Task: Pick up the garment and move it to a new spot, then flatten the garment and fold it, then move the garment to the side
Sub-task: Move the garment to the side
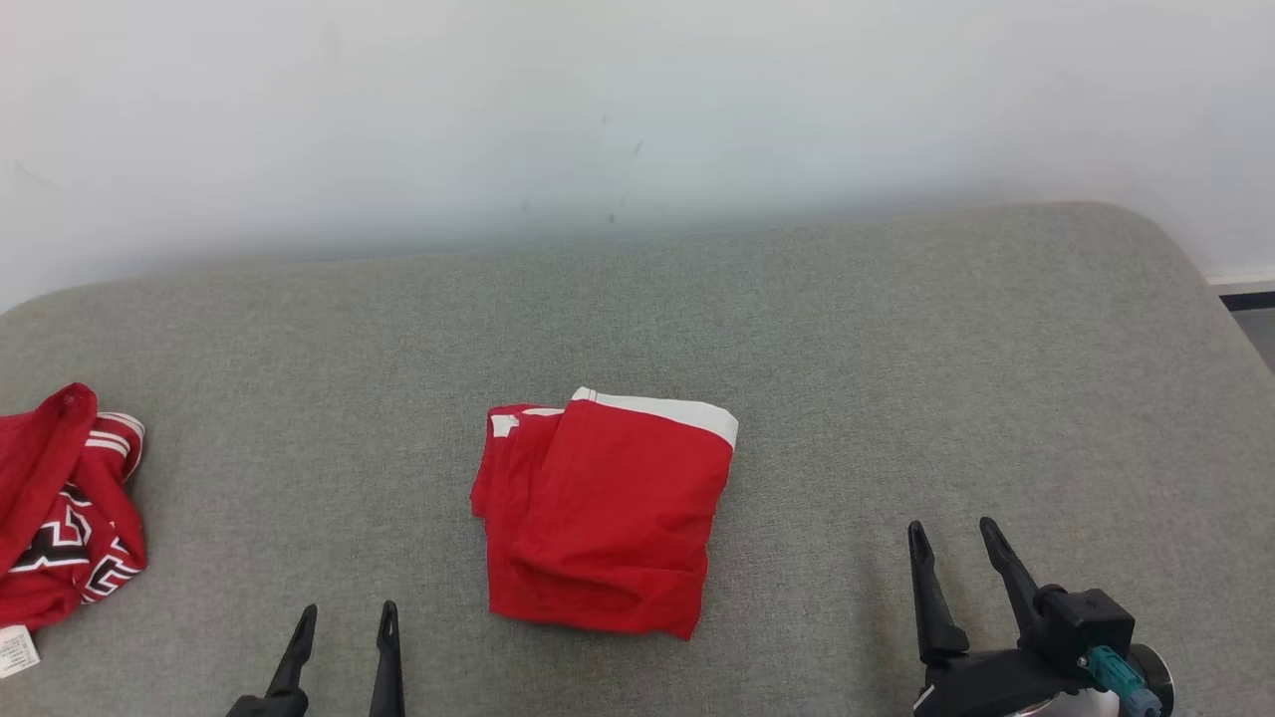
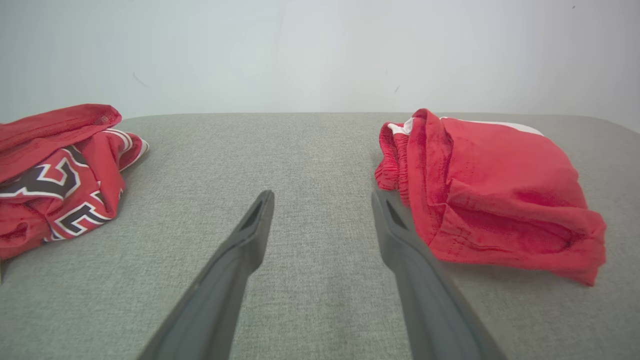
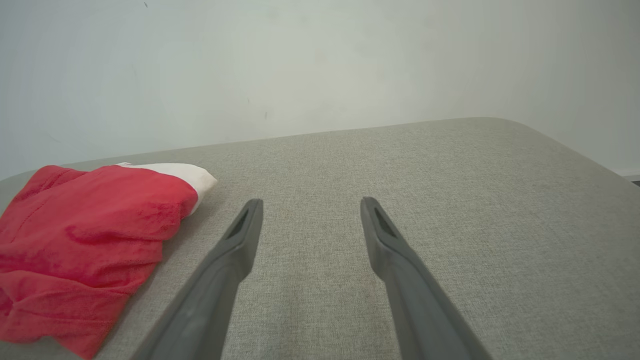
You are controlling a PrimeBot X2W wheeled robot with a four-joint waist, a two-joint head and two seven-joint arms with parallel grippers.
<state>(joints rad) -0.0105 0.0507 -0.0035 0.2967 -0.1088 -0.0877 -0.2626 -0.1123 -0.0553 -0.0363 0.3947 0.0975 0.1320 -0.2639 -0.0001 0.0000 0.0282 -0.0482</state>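
The garment point(image 1: 603, 513) is a red piece with a white band, folded into a compact rectangle in the middle of the grey padded table point(image 1: 896, 349). It also lies to the right in the left wrist view, garment point(image 2: 495, 190), and at the left in the right wrist view, garment point(image 3: 85, 235). My left gripper point(image 1: 347, 612) stands open near the front edge, left of the garment and apart from it, left gripper point(image 2: 322, 197). My right gripper point(image 1: 951, 528) is open to the garment's right with nothing between its fingers, right gripper point(image 3: 310, 202).
A second red garment point(image 1: 60, 503) with black-and-white print and a white tag lies crumpled at the table's left edge, second garment point(image 2: 55, 170). A pale wall point(image 1: 637, 110) backs the table. The table's rounded right corner drops to floor point(image 1: 1250, 309).
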